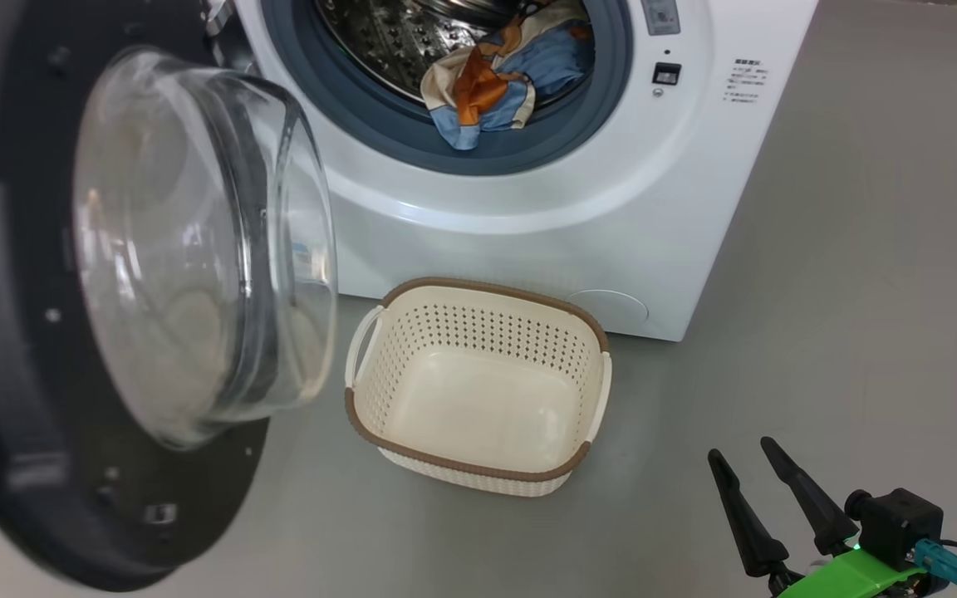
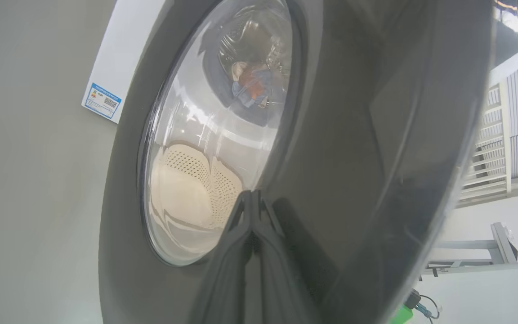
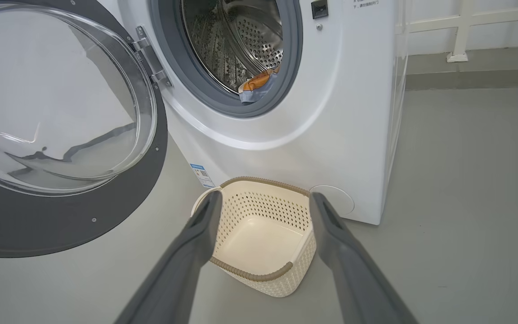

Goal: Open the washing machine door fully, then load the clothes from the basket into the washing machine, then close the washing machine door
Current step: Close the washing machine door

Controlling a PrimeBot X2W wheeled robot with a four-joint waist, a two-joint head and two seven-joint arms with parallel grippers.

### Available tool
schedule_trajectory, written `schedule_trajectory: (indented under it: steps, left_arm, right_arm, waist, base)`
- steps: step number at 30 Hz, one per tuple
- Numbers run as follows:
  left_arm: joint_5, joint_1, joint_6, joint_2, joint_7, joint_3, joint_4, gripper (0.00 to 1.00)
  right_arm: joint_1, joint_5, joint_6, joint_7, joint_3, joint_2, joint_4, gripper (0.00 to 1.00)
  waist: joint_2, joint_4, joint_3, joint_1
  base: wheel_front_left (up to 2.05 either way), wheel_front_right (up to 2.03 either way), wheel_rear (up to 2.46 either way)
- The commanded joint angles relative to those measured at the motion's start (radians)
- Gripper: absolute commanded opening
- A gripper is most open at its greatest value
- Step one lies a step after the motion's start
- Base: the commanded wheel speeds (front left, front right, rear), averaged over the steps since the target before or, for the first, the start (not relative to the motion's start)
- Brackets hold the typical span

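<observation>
Blue-and-orange clothes (image 1: 491, 87) bunched in the washing machine (image 1: 528, 249); left fingers (image 2: 235, 238) pressed together, right fingers (image 3: 187, 256) spread

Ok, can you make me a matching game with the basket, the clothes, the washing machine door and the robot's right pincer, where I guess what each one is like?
Things:
1. basket
2. clothes
3. washing machine door
4. right pincer

What each one is like:
A. swung wide open
B. spread apart, holding nothing
C. empty, sitting on the floor
D. lying in the drum

Right pairs: 1-C, 2-D, 3-A, 4-B.
</observation>
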Motion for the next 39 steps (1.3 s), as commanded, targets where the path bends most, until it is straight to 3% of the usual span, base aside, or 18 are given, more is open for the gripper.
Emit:
schedule_trajectory:
  steps: [1,17,25,39]
  left_arm:
    - [-0.009,-0.014,-0.007,0.033,0.014,0.015,-0.076,0.00]
    - [0.019,-0.091,-0.007,-0.099,-0.058,-0.140,-0.235,0.00]
    - [0.055,-0.166,-0.007,-0.168,-0.149,-0.223,-0.227,0.00]
    - [0.097,-0.267,-0.007,-0.214,-0.343,-0.300,-0.121,0.00]
  right_arm:
    - [0.004,0.002,0.003,-0.012,0.018,-0.003,-0.026,1.00]
    - [-0.022,-0.002,0.003,-0.012,0.000,0.017,-0.030,1.00]
    - [-0.037,-0.004,0.003,-0.012,-0.009,0.035,-0.039,1.00]
    - [-0.061,-0.008,0.003,-0.012,-0.013,0.056,-0.041,1.00]
  waist:
    - [0.0000,-0.011,0.000,0.0000]
    - [0.0000,-0.106,0.029,0.0000]
    - [0.0000,-0.164,0.052,0.0000]
    - [0.0000,-0.283,0.075,0.0000]
  base:
    - [0.00,0.00,0.00]
    - [0.00,0.00,0.00]
    - [0.00,0.00,0.00]
    - [0.00,0.00,0.00]
